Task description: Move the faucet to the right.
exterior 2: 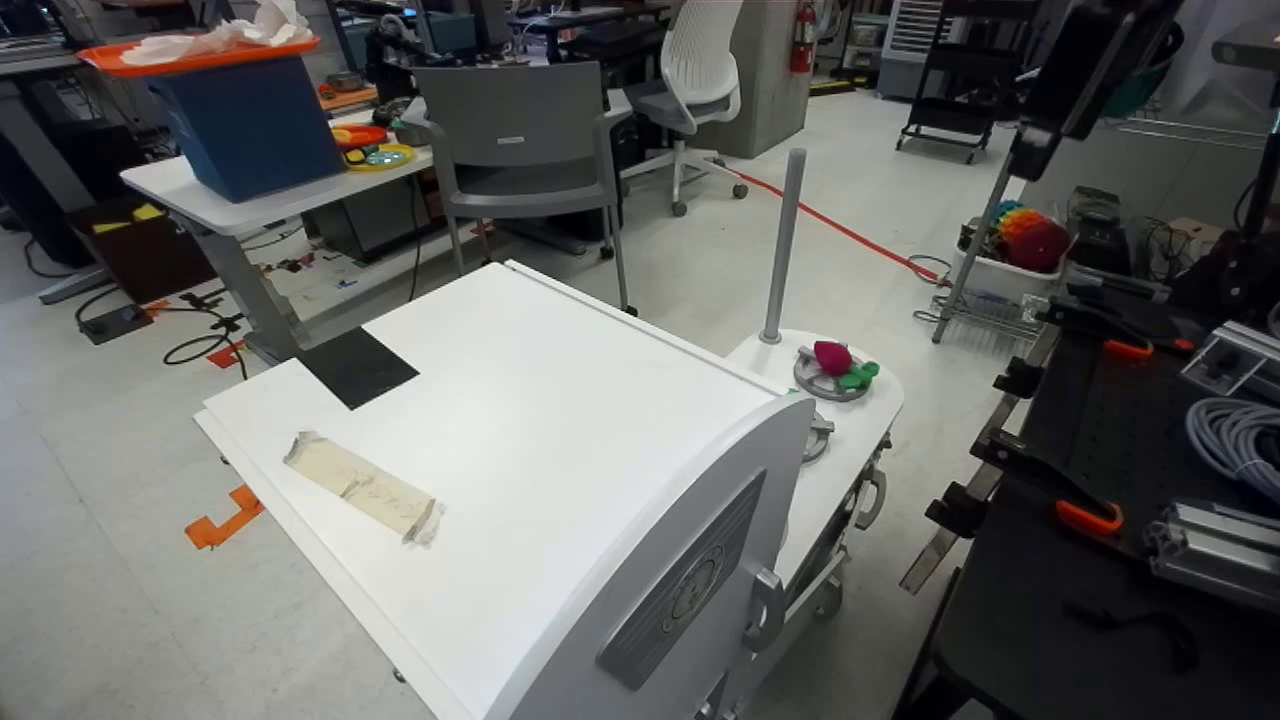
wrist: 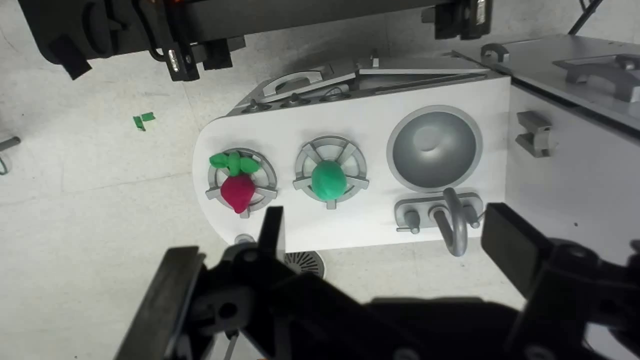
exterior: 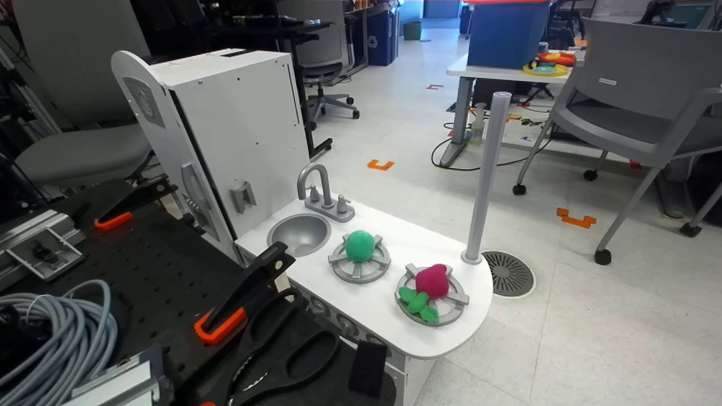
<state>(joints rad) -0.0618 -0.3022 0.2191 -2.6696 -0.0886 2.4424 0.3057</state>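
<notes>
In the wrist view, the tool (wrist: 387, 225) is spread wide, and a big gap is seen between its two fingers (wrist: 272, 230). The tap (exterior: 328, 193) is set at the edge of the white counter (exterior: 420, 239) — just beside the round sink (exterior: 299, 235). Its bent spout (exterior: 315, 167) is pointed toward the sink, and a short handle (exterior: 342, 204) is seen on each side. A green ball (exterior: 360, 246) is set on a stove ring (exterior: 356, 272), and a red berry (exterior: 433, 281) with green leaves (exterior: 418, 303) is set on the next ring (exterior: 459, 298). A grey pole (exterior: 487, 175) is stood upright near the counter's round end. In an exterior view, the tap is hidden behind the big white box (exterior 2: 520, 400).
</notes>
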